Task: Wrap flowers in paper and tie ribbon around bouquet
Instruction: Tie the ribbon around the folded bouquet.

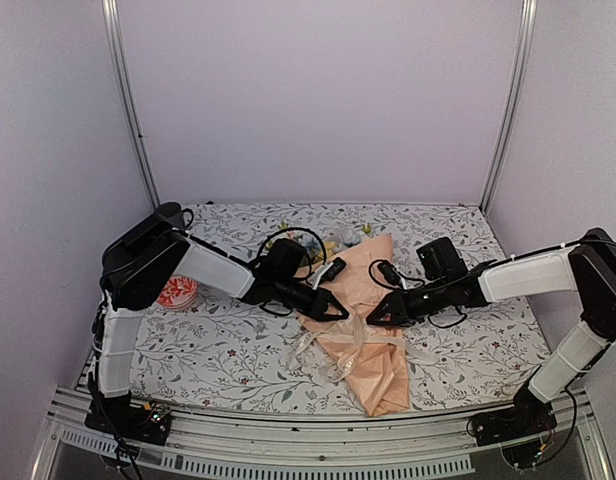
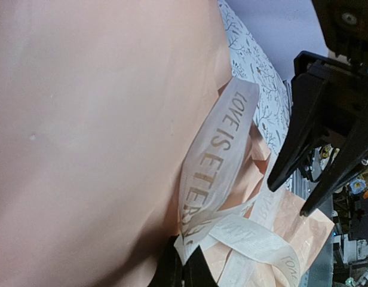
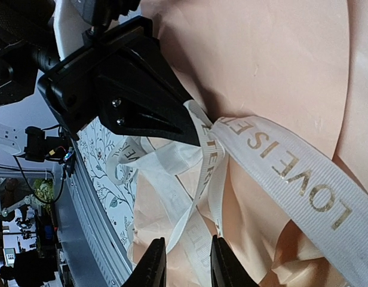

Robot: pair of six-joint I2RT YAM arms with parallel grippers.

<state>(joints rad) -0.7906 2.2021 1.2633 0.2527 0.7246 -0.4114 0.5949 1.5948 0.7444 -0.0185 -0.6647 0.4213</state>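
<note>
**Ribbon tie under way: left pincer holding the ribbon, right pincer not engaged.**

The bouquet lies on the bench between the arms, with the flowers toward the far side and the paper wrapped round the stems. The left pincer is pressed together on the ribbon at the cone's waist. The right pincer stands part spread, with loose strands running through its gap and none pinched. Risks: if the right pincer closes on two strands at once, or on ribbon together with paper, the tie could jam or the thin sheet could tear. A hard pull against the left hold could drag the bouquet sideways or slip the ribbon free.
</note>
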